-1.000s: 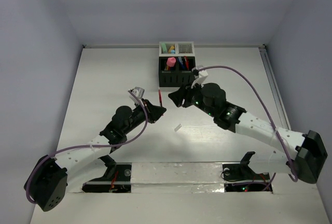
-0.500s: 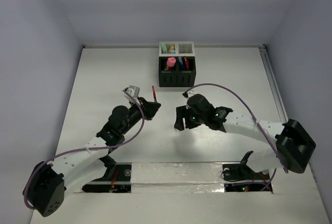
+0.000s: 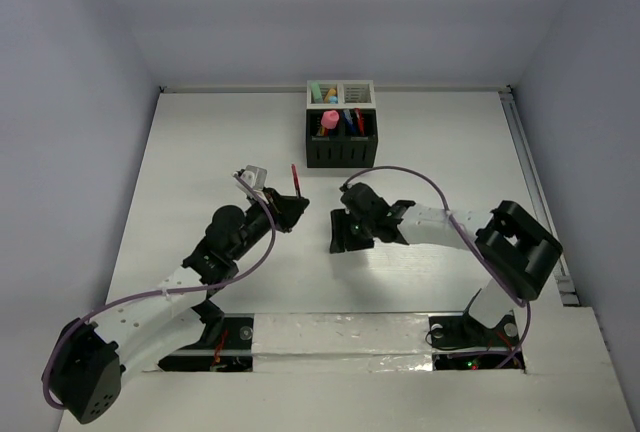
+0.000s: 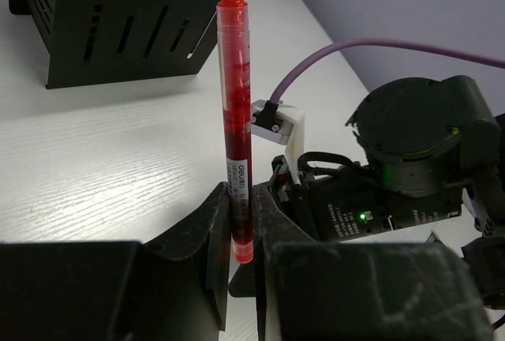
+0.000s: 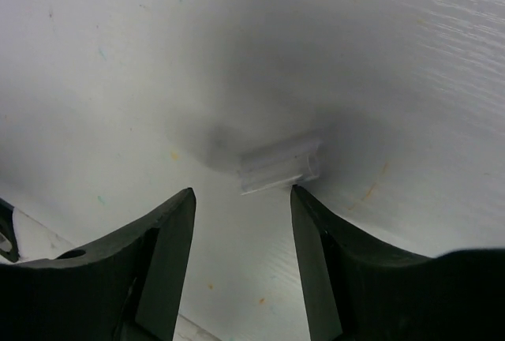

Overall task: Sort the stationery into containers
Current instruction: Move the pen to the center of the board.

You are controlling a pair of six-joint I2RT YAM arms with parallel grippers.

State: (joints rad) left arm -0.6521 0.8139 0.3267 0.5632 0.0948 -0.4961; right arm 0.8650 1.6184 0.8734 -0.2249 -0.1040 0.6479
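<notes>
Where the left gripper (image 4: pixel 241 203) hangs: we see it clamped on the red pen (image 4: pixel 235 104), near its lower end.
Right gripper (image 5: pixel 241 199): jaws apart, nothing held.
White bit (image 5: pixel 280 166): on the table (image 5: pixel 118 41), just ahead of those jaws.

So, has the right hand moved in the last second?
Yes. The right hand has drawn back from the black box, down the overhead view, and now hangs open over a small white bit.
</notes>
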